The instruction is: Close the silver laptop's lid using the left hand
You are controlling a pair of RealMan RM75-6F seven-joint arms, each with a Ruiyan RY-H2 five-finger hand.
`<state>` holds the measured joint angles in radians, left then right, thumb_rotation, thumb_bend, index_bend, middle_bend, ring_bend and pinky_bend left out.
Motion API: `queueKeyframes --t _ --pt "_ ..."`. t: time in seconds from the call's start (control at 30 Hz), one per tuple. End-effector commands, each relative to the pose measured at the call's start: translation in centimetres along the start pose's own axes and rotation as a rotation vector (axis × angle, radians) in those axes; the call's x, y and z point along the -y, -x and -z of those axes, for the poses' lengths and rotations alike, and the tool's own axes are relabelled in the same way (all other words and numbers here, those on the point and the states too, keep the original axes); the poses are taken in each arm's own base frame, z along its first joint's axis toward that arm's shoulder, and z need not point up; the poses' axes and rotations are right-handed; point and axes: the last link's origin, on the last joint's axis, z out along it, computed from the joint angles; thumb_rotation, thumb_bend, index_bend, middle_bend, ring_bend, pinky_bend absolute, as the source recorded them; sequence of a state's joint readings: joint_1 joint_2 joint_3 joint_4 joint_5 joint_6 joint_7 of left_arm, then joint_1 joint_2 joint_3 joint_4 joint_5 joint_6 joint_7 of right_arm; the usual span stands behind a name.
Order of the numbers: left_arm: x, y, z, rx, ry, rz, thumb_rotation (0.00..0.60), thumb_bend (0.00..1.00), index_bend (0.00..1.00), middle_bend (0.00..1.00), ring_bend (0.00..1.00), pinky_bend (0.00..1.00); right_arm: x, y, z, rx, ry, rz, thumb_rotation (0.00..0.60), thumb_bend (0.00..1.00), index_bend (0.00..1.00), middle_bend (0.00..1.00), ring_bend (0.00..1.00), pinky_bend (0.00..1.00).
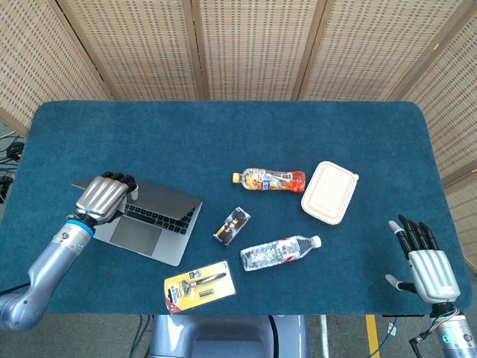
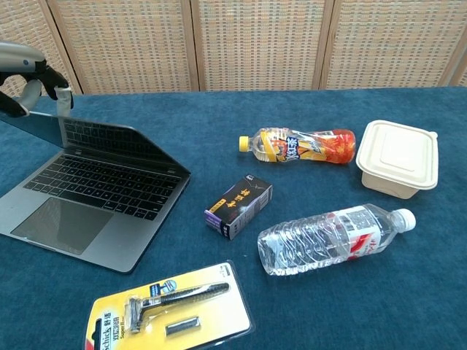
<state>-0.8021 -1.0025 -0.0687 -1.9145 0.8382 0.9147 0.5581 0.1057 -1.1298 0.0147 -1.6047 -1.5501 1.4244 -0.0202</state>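
Note:
The silver laptop point(image 1: 153, 218) point(image 2: 87, 200) lies at the table's left front, its lid tilted low over the keyboard, roughly half shut. My left hand point(image 1: 103, 197) point(image 2: 29, 76) rests on the lid's top edge with its fingers curled over the rim, pressing it down. My right hand point(image 1: 425, 261) hovers open, fingers spread, over the table's right front corner, far from the laptop; the chest view does not show it.
A juice bottle point(image 1: 270, 180), a small dark box point(image 1: 232, 225), a clear water bottle point(image 1: 279, 252), a yellow razor pack point(image 1: 199, 286) and a beige lidded container point(image 1: 329, 192) lie right of the laptop. The blue table point(image 1: 223, 134) stretches well beyond my left forearm.

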Motion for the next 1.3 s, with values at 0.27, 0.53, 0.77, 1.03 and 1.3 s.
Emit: queueKeyframes --t 0.27,0.53,0.77,1.03,1.3 --pt "0.6 3.1 1.3 0.06 0.012 -0.004 0.6 0.92 0.44 0.28 0.23 0.22 0.0 0.0 0.0 0.0 -0.001 0.0 0.6 0.0 0.0 0.0 0.0 0.0" --pt "0.9 5.1 1.3 0.098 0.01 0.009 0.6 0.92 0.44 0.28 0.23 0.22 0.1 0.0 0.0 0.0 -0.001 -0.001 0.6 0.0 0.0 0.0 0.0 0.0" --pt "0.6 7.2 1.0 0.135 0.022 0.0 0.6 0.92 0.44 0.28 0.23 0.22 0.0 -0.1 0.0 0.0 0.0 -0.001 0.6 0.0 0.0 0.0 0.0 0.0" --pt "-0.4 9.2 0.4 0.17 0.041 0.0 0.6 0.92 0.44 0.28 0.23 0.22 0.0 -0.1 0.0 0.001 0.001 -0.003 0.6 0.0 0.0 0.0 0.0 0.0" --pt "-1.0 11.1 0.0 0.201 0.045 -0.013 0.6 0.92 0.44 0.28 0.23 0.22 -0.2 0.0 -0.1 0.006 0.008 -0.008 0.6 0.0 0.0 0.0 0.0 0.0"
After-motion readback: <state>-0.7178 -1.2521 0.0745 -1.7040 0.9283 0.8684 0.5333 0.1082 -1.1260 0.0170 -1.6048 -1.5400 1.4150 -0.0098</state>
